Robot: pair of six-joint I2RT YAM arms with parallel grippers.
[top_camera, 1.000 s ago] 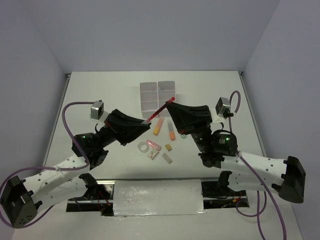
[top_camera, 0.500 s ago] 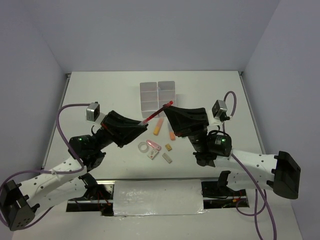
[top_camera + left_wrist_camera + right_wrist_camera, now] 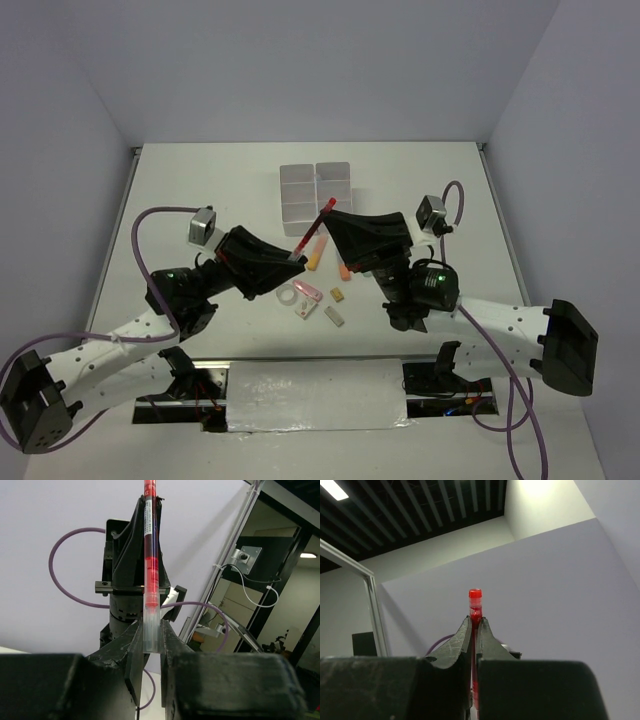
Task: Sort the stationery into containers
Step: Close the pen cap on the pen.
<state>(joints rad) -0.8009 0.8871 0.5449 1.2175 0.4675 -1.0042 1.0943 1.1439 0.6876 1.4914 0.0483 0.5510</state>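
Stationery sort, entry made at the pen transfer.

Logged white bench (image 3: pixel 200 200) carrying all items. Took containers (image 3: pixel 316 186), a joined block of small white boxes, as reference. Saw nothing in them from the top view.

Found left hand (image 3: pixel 151 635) just near and left of the containers, clenched on the clear lower end of the red pen (image 3: pixel 314 228). Found right hand (image 3: pixel 473 627) at the near edge of the containers, clenched on the same pen just below its red cap. Recorded pen as tilted and raised off the bench, cap end over the near edge of the containers.

Counted loose items on the near side of the containers: orange highlighter (image 3: pixel 318 252), peach highlighter (image 3: pixel 345 268), tape ring (image 3: pixel 289 295), white eraser (image 3: pixel 334 318), plus a few smaller pieces too small to name.

Judged step in hand: hand-to-hand pass of the pen, with both grips closed. Unable to tell giver from taker.

Next move, as judged: release one grip only, then carry the pen over one box and lower it end-first, tilted steeply enough to fit inside. Risk of bending or twisting the pen if moved with both grips closed.
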